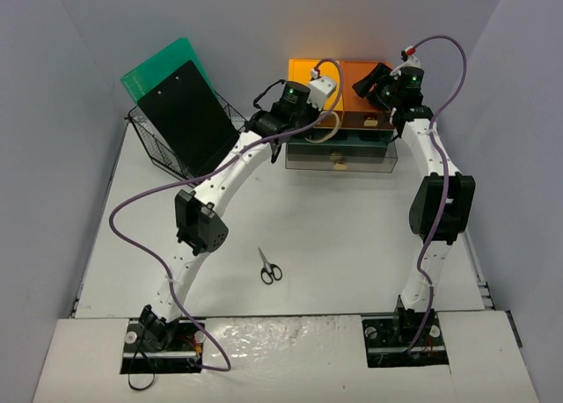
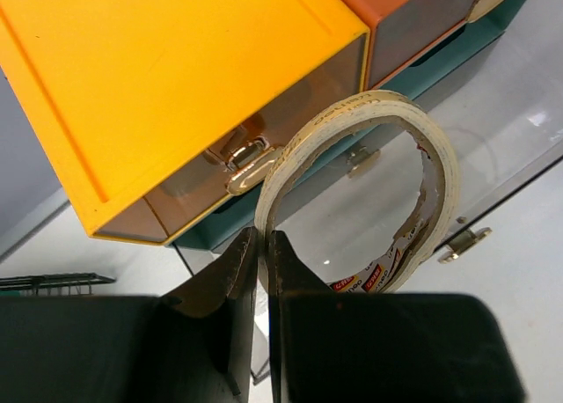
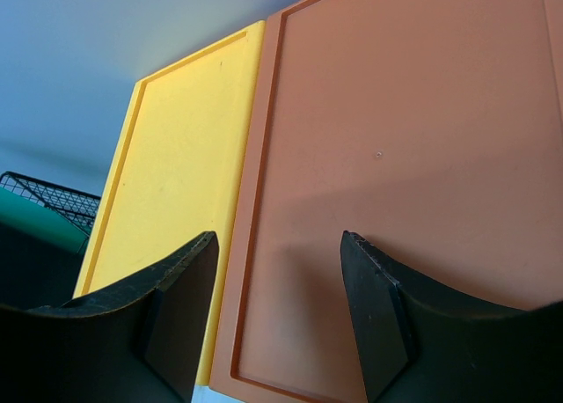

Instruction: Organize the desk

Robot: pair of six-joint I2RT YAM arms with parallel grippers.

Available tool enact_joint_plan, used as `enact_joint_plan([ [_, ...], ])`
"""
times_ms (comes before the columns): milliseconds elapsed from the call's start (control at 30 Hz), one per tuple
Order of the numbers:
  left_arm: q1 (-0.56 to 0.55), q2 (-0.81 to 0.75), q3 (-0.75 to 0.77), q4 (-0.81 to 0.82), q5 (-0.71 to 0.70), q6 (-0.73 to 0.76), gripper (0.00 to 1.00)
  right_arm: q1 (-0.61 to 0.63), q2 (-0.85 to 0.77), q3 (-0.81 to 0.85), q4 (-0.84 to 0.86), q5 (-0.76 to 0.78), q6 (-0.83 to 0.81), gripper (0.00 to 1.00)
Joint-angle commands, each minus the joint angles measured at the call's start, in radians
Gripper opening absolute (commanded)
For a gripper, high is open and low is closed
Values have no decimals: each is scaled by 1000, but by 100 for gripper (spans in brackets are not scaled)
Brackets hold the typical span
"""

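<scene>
The white desk (image 1: 352, 236) has black scissors (image 1: 269, 268) lying on it near the middle front. My left gripper (image 1: 318, 113) is shut on a cream tape roll (image 1: 332, 128) and holds it in front of the drawer unit (image 1: 343, 148). In the left wrist view the jaws (image 2: 262, 236) pinch the rim of the roll (image 2: 442, 157), which hangs over the clear lower drawer. My right gripper (image 1: 369, 79) is open and empty above the unit's orange top (image 3: 413, 130), with the yellow top (image 3: 176, 174) to its left.
A black wire basket (image 1: 154, 143) at the back left holds a black clipboard (image 1: 189, 117) and a green folder (image 1: 163, 64). The drawer unit stands at the back centre against the wall. Grey walls close in on both sides.
</scene>
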Motion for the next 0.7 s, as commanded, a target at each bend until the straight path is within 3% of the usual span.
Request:
enact_joint_plan([
  [0, -6, -66, -44, 166, -88, 122, 0, -6, 90, -91, -422, 53, -25, 56],
  [267, -36, -59, -127, 220, -170, 211, 0, -6, 99, -90, -422, 56, -22, 56],
  [667, -53, -123, -247, 237, -217, 224, 1, 34, 108, -75, -419, 61, -6, 56],
])
